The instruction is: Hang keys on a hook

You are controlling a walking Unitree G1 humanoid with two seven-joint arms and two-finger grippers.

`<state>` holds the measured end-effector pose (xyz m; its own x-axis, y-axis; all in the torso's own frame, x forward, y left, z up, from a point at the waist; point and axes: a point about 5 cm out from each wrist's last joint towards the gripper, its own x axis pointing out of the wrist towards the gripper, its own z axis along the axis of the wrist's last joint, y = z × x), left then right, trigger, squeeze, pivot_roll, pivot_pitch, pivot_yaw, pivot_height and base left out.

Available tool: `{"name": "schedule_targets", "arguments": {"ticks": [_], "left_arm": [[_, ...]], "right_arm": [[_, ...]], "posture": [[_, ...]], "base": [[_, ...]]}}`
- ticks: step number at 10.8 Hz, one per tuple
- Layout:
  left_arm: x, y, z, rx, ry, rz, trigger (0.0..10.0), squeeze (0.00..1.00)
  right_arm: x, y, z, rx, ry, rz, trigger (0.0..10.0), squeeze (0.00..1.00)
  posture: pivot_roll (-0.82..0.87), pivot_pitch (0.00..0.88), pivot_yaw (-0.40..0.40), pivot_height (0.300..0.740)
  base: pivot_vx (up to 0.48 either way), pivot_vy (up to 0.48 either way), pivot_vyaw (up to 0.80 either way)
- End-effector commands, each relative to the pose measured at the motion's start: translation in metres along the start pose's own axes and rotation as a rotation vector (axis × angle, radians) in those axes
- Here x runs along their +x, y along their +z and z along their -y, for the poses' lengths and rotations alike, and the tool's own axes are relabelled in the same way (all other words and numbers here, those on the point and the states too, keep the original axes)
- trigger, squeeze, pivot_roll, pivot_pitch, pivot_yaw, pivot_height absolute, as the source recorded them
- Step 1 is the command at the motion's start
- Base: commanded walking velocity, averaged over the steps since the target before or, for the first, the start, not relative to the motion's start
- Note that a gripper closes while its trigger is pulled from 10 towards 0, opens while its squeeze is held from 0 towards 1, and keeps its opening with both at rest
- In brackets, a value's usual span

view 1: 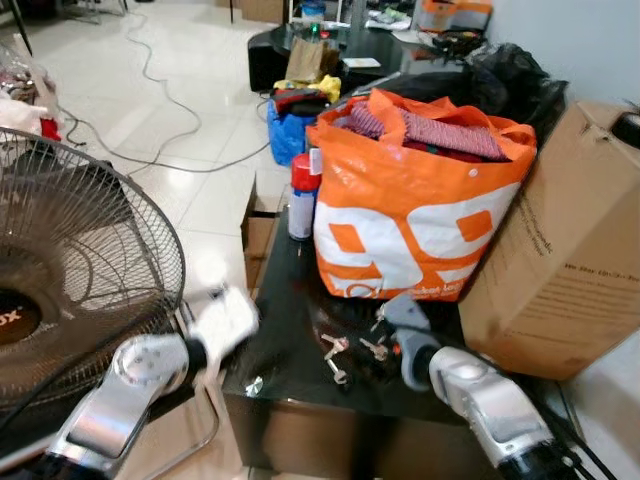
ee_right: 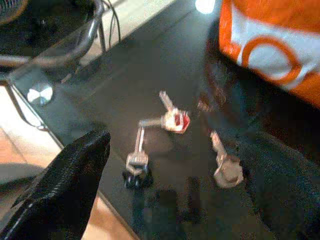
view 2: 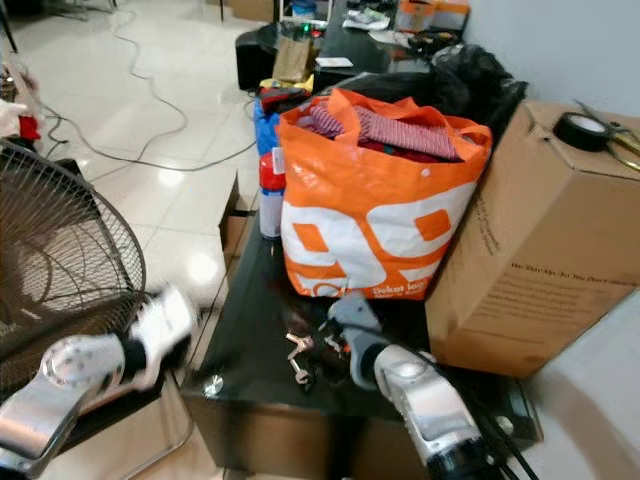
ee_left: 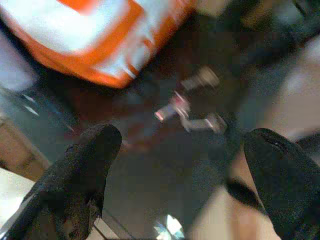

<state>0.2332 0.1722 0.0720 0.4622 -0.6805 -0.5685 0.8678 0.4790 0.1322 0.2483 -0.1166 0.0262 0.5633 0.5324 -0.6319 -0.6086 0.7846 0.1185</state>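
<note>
The task was judged barely begun: the keys (ee_right: 165, 132) were seen lying loose on the dark worktop (view 1: 285, 330), not yet grasped. No hook could be made out, so pickup, carry and hanging were all judged left to do.

The right hand (ee_right: 170, 185) was held just above the keys with its fingers (ee_right: 75, 175) spread wide, nothing between them; the keys lay just ahead of the fingertips, to the left of the hand and in front of the orange bag (view 1: 420, 200). The left hand (ee_left: 185, 175) was also seen wide and empty, blurred, at the worktop's near edge, with the keys further ahead of it. A cardboard box (view 1: 560, 250) stood beside the bag, a fan (view 1: 70, 270) off the left hand's outer side.
</note>
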Motion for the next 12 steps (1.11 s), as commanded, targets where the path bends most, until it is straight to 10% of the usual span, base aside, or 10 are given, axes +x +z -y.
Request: {"name": "schedule_targets", "arguments": {"ticks": [1, 4, 5, 8, 10, 11, 12], "left_arm": [[0.002, -0.002, 0.001, 0.022, -0.021, -0.034, 10.0, 0.02], [0.006, -0.006, 0.002, 0.011, 0.011, -0.027, 10.0, 0.02], [0.006, -0.006, 0.004, 0.01, 0.004, -0.028, 10.0, 0.01], [0.003, -0.008, 0.014, -0.013, -0.02, -0.033, 10.0, 0.02], [0.001, -0.012, 0.017, -0.023, -0.024, -0.05, 10.0, 0.02], [0.001, -0.012, 0.018, -0.024, -0.024, -0.05, 10.0, 0.02], [0.0, -0.013, 0.021, -0.034, -0.023, -0.057, 10.0, 0.01]], "right_arm": [[0.002, -0.001, 0.0, 0.008, 0.016, -0.014, 10.0, 0.0], [0.02, -0.006, 0.0, 0.12, -0.072, 0.007, 10.0, 0.0], [0.023, -0.008, 0.001, 0.15, -0.089, 0.007, 4.9, 0.0], [0.034, -0.021, -0.008, 0.214, -0.025, -0.062, 1.0, 0.0], [0.036, -0.024, -0.014, 0.244, 0.031, -0.081, 2.6, 0.0], [0.037, -0.025, -0.016, 0.246, 0.041, -0.083, 5.3, 0.0], [0.04, -0.027, -0.021, 0.268, 0.053, -0.087, 10.0, 0.0]], "posture": [[-0.02, 0.0, -0.07, 0.74], [-0.03, 0.0, -0.083, 0.74], [-0.03, 0.0, -0.087, 0.74], [-0.02, 0.0, -0.111, 0.74], [-0.02, 0.0, -0.118, 0.74], [-0.02, 0.0, -0.121, 0.74], [-0.01, 0.0, -0.133, 0.74]], "base": [[0.0, 0.0, 0.0], [0.0, 0.0, 0.0], [0.0, 0.0, 0.0], [0.0, 0.0, 0.0], [0.0, 0.0, 0.0], [0.0, 0.0, 0.0], [0.0, 0.0, 0.0]]}}
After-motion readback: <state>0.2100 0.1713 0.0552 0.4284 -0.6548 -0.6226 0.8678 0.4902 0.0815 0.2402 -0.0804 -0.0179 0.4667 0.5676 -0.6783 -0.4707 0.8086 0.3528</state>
